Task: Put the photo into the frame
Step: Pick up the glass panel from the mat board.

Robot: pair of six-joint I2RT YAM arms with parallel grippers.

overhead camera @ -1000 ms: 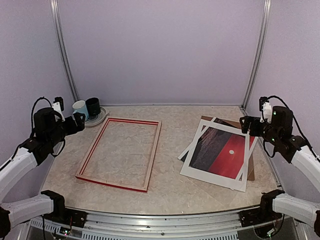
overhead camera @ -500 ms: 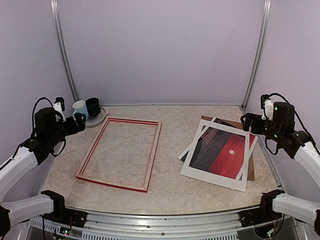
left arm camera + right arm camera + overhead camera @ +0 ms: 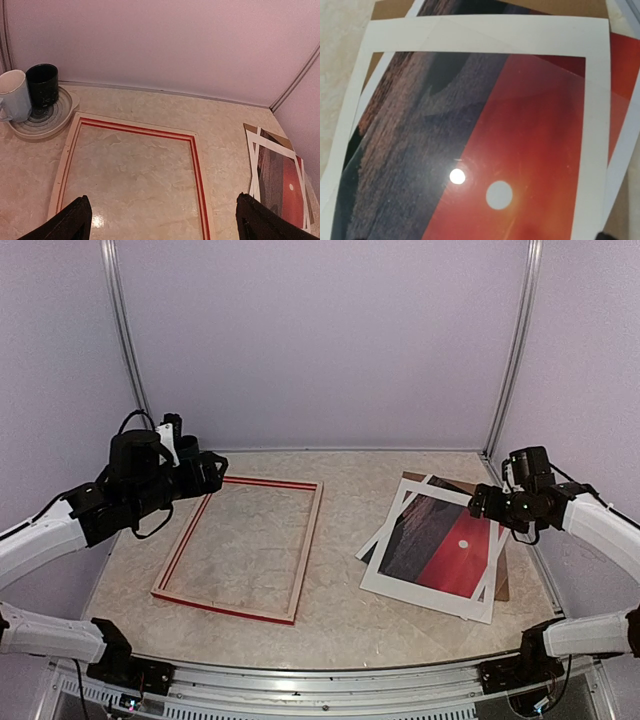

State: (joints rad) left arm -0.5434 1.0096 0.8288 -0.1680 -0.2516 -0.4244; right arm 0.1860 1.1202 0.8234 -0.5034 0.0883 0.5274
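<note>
The sunset photo (image 3: 445,545), beneath the wide-open, empty right gripper (image 3: 484,504), is judged light, floppy and slick. Its nearest white margin should be pinched.

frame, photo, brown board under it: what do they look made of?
Frame: looks like wood, with pale bare-looking rails and red painted edging, no strong shine. Photo: paper print with a white margin, glossy, since a bright glare spot sits beside the white sun. Brown board: probably cardboard or fibreboard, flat matt brown. Too little shows to tell which.
</note>
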